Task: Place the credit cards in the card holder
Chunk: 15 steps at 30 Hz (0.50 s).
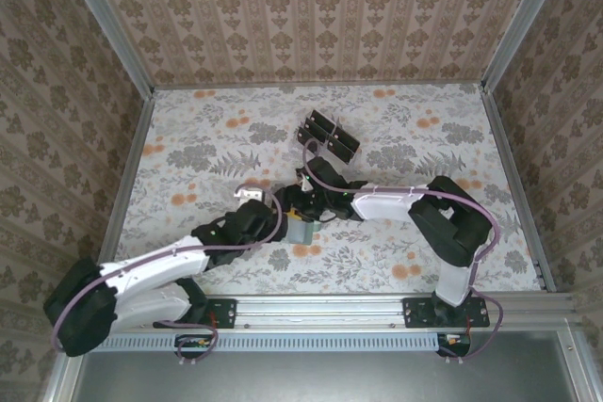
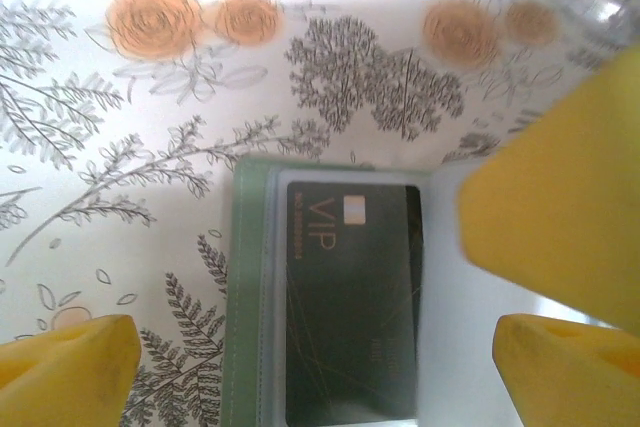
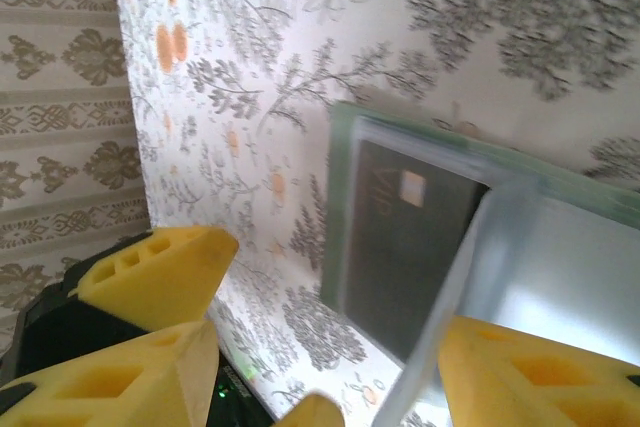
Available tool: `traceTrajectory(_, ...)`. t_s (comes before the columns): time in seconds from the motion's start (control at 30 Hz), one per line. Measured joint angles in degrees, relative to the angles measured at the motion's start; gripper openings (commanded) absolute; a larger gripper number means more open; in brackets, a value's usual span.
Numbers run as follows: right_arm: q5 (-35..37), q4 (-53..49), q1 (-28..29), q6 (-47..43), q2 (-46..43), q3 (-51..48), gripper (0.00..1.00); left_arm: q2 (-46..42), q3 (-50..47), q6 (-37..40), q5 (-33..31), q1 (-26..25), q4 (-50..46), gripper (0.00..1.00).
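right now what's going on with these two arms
Both arms reach over the grey-green card holder in the middle of the table. A dark card marked VIP lies in it under a clear sleeve. The left gripper is open, one finger either side of the holder. The right gripper is at the clear flap, its grip unclear. A rack of dark cards stands farther back.

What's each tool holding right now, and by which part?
The left tool is open astride the card holder, gripping nothing. The right tool is against the holder's clear flap; whether it grips it cannot be told.
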Motion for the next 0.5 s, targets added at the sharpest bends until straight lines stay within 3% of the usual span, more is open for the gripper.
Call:
traceTrajectory(0.23, -0.3, -1.8, 1.4, -0.2, 6.8, 6.6, 0.60, -7.4, -2.2, -1.2, -1.4, 1.2, -3.1, 1.00)
traceTrajectory(0.5, -0.7, -7.1, 1.8, -2.1, 9.6, 11.2, 0.60, -8.9, -3.0, -2.0, -1.5, 2.4, -4.7, 1.00)
